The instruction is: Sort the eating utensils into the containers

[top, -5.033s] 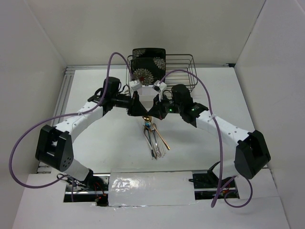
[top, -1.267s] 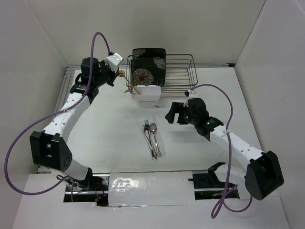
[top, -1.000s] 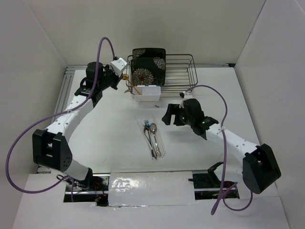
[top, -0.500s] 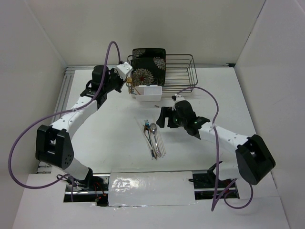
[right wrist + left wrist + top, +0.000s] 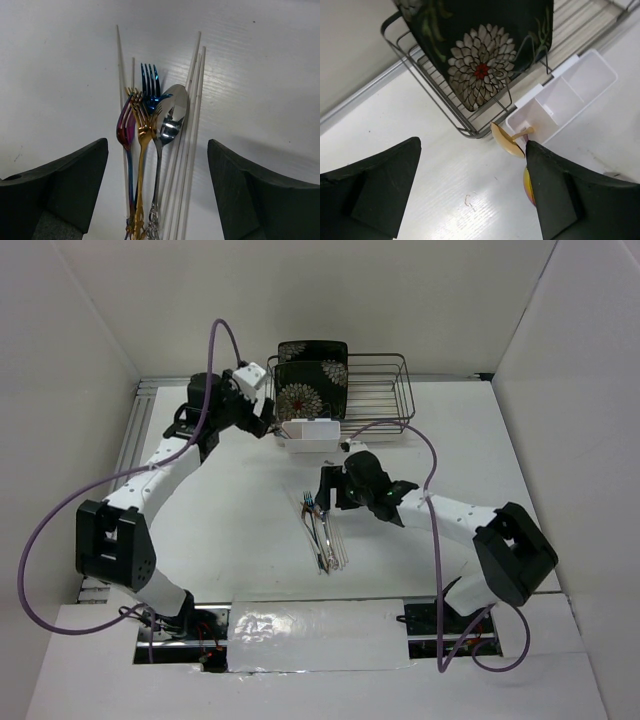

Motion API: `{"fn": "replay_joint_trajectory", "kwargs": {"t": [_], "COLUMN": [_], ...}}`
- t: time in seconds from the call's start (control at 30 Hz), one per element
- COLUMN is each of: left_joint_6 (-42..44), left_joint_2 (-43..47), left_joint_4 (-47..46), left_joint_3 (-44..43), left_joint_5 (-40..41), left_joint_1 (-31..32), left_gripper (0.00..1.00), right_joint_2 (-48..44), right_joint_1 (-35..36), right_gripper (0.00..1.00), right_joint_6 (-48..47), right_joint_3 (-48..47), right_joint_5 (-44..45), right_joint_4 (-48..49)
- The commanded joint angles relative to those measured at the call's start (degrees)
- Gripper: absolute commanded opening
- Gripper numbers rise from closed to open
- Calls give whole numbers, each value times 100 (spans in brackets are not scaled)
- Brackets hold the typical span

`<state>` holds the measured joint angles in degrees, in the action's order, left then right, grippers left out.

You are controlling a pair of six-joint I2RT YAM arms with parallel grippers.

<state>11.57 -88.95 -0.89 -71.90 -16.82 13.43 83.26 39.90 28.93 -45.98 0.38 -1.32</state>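
Note:
The white tub point(image 5: 568, 93) lies against the front of the wire rack and shows from above as the white tub point(image 5: 309, 433). A gold spoon point(image 5: 506, 141) leans at its near end, bowl outside. An iridescent pink-gold spoon point(image 5: 526, 184) peeks out beside my left gripper's right finger. My left gripper point(image 5: 470, 197) hangs open over bare table just left of the tub, holding nothing. The loose cutlery point(image 5: 322, 530) lies mid-table: purple fork point(image 5: 125, 131), gold fork point(image 5: 142, 125), blue fork point(image 5: 149, 85), silver spoon point(image 5: 170, 118), pale chopsticks point(image 5: 193, 95). My right gripper point(image 5: 157, 192) stands open above them, near their top end point(image 5: 326, 486).
A dark wire rack point(image 5: 380, 390) stands at the back with a black floral plate point(image 5: 312, 380) upright in it. In the left wrist view the plate point(image 5: 480, 55) fills the top. Walls close in on both sides.
My left gripper has opened beside the tub, releasing the spoon it carried there. My right arm has swung left and now hovers over the cutlery pile.

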Motion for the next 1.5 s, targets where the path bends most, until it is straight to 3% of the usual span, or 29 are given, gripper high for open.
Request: {"fn": "replay_joint_trajectory", "kwargs": {"t": [0.0,0.13,0.27,0.37,0.4,0.53,0.8,1.1,1.47], "left_joint_6": [-751,-1674,-1895,-2220,-2317,-2362,-2388,-2441,-2072], "left_joint_2": [413,527,677,966,1054,1782,2303,2715,2716], "left_joint_4": [61,622,1116,1415,1459,1390,2196,2347,2559], "left_joint_3": [-666,-1456,-1906,-1925,-1864,-1136,-826,-492,-589], "left_joint_5": [-304,-269,-216,-435,-515,-919,-911,-920,-665], "left_joint_1": [-331,-569,-701,-815,-859,-868,-869,-869,-886], "left_gripper": [99,100,100,100,100,100,100,100,100], "right_joint_2": [216,340,322,287,374,532,639,577,1192], "right_joint_1": [141,176,220,211,211,238,246,290,536], "right_gripper": [85,80,74,65,58,48,44,40,34], "right_joint_6": [34,69,52,52,60,60,-186,-133,-124], "right_joint_3": [-394,-447,-500,-500,-552,-614,-589,-236,-508], "right_joint_5": [269,269,269,217,217,-64,-275,-618,-118], "right_joint_4": [106,-8,-79,-210,-315,-369,-483,-334,-649]}}
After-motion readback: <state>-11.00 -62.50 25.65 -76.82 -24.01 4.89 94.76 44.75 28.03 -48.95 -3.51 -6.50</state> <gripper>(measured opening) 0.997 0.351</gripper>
